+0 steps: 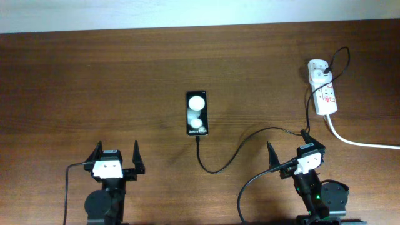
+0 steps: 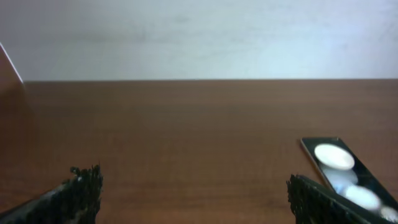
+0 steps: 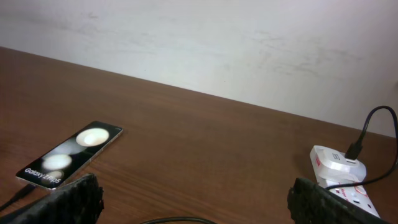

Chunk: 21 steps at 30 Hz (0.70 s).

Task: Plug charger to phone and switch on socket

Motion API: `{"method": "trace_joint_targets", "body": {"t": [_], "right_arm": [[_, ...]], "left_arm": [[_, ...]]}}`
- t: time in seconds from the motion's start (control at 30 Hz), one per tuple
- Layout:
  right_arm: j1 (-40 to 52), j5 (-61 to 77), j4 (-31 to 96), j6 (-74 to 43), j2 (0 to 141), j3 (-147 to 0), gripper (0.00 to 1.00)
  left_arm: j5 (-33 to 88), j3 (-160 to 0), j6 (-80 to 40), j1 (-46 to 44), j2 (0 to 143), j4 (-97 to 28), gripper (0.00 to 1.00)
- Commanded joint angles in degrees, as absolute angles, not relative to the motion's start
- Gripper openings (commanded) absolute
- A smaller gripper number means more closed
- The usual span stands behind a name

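The black phone [image 1: 197,112] lies flat at mid-table, its screen showing two white round spots. The charger's thin black cable [image 1: 269,128] meets the phone's near end, loops toward me and runs right and up to the white adapter [image 1: 317,71] on the socket, a white power strip [image 1: 326,97] with red markings. My left gripper [image 1: 117,155] is open and empty, near-left of the phone. My right gripper [image 1: 289,147] is open and empty, with the cable passing by its right finger. The phone also shows in the left wrist view [image 2: 339,165] and the right wrist view [image 3: 68,155], the adapter [image 3: 336,163] only in the right wrist view.
A thick white mains cord [image 1: 362,143] runs from the strip off the right edge. The brown wooden table [image 1: 94,81] ends at a pale wall at the back. My left gripper [image 2: 193,193] and right gripper [image 3: 193,199] hover over bare wood.
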State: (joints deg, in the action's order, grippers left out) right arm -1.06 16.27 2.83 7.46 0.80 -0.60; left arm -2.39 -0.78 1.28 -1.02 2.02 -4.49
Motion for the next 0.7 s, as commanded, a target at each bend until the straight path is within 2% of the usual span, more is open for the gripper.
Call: {"method": "trace_joint_targets", "body": {"t": [0.0,0.67], "right_arm": [[-0.67,15.79,3.20,7.05,0.21,-0.32,0.99],[-0.67,15.79,3.20,7.07,0.21,-0.32,0.99]], "left_arm": [[-2.59,-0.49,3.16,-0.67,0.27,-4.60,0.99],[-2.22,-0.51,3.11,-0.69,0.30,-4.58,0.99]]}}
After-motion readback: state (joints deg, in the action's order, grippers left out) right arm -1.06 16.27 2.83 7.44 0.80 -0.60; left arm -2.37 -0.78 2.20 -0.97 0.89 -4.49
